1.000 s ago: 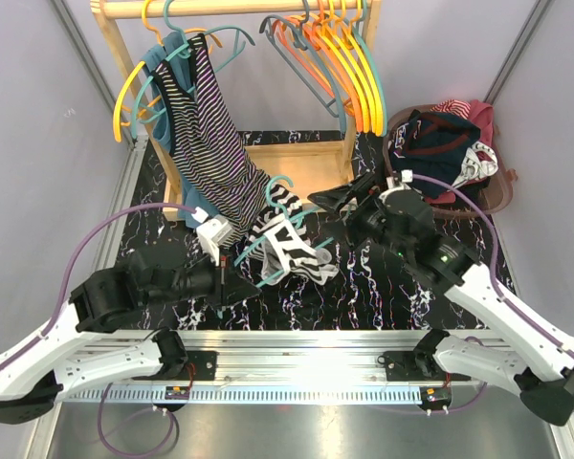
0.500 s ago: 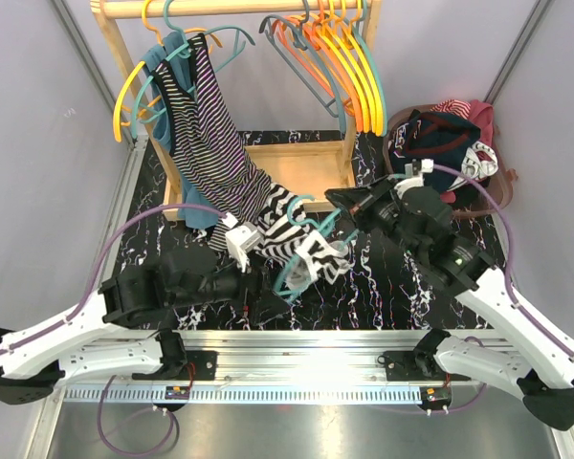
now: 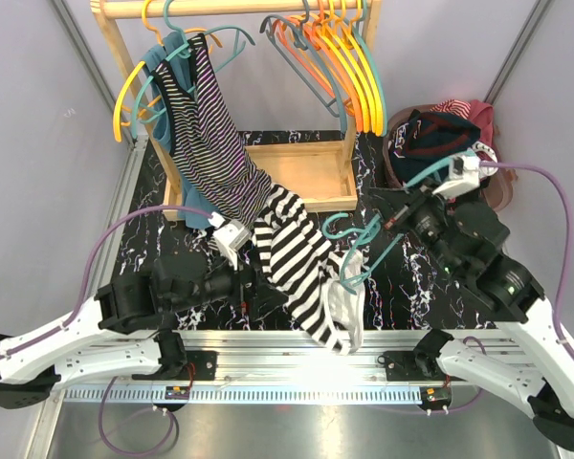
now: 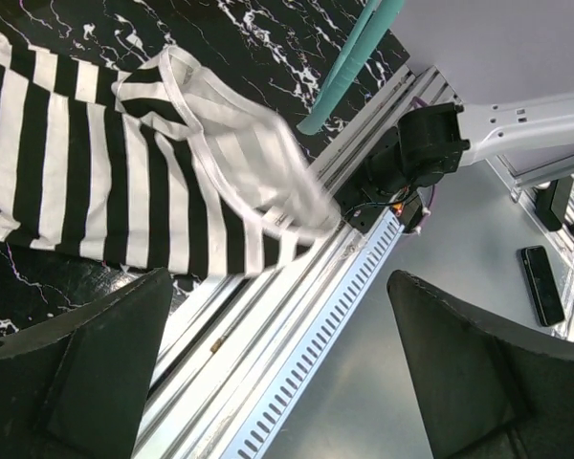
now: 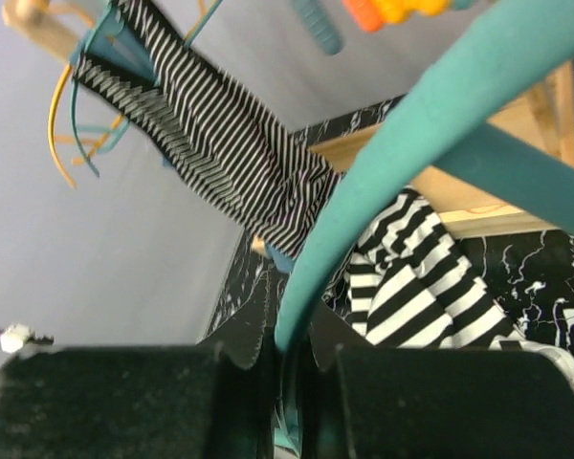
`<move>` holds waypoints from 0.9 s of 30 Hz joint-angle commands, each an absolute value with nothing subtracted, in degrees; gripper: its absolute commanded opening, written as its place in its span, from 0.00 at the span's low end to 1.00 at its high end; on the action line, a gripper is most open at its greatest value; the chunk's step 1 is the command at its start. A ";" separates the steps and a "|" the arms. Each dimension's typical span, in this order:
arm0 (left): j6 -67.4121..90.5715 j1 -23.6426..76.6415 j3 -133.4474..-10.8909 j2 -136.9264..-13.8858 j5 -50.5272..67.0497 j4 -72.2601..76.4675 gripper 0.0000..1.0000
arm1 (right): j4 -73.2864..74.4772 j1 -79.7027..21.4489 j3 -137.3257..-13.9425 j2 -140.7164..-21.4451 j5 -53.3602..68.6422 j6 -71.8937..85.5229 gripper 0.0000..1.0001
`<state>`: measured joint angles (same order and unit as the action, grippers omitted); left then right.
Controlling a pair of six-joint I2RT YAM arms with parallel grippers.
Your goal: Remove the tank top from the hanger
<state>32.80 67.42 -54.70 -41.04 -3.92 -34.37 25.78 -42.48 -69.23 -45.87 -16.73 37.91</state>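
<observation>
Top (image 3: 301,268) lies on bench (image 3: 402,287)
Right tool (image 5: 289,368) pinches hanger (image 5: 359,196); left tool (image 4: 279,282) spread. Basket (image 3: 505,186) holds clothes (image 3: 440,134).

Tank top (image 3: 301,273) = fat black + white stripes w/ white trim. Its hanger (image 5: 383,143) is teal. Table (image 3: 397,296): black marble look w/ white veins. The other top (image 3: 206,143) has skinny black/white stripes w/ some purple mixed in. Rack (image 3: 230,8) is plain light wood. Spare hangers (image 3: 349,67) are mostly orange and yellow. My left gripper (image 4: 277,284) is black, fwiw.
</observation>
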 commanded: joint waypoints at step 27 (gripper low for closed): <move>20.22 70.93 -59.76 -47.55 6.69 -22.41 0.99 | 19.07 -42.45 -56.78 -35.68 -17.49 97.91 0.00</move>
<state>21.78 70.24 -57.74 -48.10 8.51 -25.93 23.40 -42.39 -56.88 -35.40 -19.31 93.41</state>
